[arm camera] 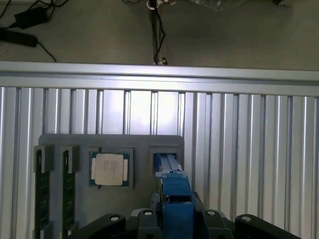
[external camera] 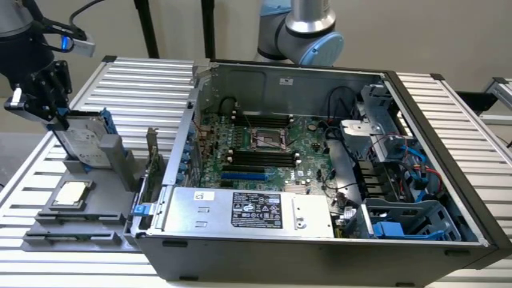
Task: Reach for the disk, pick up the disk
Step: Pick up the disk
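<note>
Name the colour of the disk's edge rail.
Blue; the disk shows it best in the wrist view.

Open computer case [external camera: 320, 258] sits across the middle and right of the exterior view, motherboard [external camera: 264, 150] exposed, power supply [external camera: 248, 210] along its near edge. At the exterior view's lower left, a grey holder [external camera: 108, 201] on the ribbed counter [external camera: 144, 84] carries a square chip [external camera: 71, 193] and two memory sticks [arm camera: 42, 194].

No text is legible. The black label [external camera: 257, 210] on the grey box [external camera: 188, 211] at six o'clock and the white label [external camera: 83, 147] on the disk [external camera: 72, 132] carry unreadable print.
</note>
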Action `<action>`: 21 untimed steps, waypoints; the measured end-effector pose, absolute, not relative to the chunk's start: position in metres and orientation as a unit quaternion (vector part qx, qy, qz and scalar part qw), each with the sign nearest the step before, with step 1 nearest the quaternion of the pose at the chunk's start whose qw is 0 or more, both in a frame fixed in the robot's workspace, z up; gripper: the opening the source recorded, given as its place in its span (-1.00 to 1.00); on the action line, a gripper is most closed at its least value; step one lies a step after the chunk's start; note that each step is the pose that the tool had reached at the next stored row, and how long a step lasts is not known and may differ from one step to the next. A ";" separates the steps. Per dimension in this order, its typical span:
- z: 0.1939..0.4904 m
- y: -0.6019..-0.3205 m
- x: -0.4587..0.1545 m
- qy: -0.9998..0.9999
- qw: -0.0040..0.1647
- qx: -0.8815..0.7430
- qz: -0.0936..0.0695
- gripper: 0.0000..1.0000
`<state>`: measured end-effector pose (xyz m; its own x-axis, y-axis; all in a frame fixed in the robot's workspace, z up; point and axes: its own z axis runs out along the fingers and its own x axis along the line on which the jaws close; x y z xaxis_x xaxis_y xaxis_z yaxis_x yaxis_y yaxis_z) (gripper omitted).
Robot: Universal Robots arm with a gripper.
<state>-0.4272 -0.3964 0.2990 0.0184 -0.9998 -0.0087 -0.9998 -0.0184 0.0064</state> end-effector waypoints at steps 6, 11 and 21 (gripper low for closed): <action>0.299 -0.396 -0.427 0.701 0.001 -0.714 0.005 -0.35; 0.299 -0.397 -0.427 0.703 0.001 -0.711 0.005 -0.35; 0.299 -0.398 -0.427 0.706 0.001 -0.708 0.005 -0.35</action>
<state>-0.4274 -0.3980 0.2989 0.0018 -1.0000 -0.0088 -1.0000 -0.0018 0.0065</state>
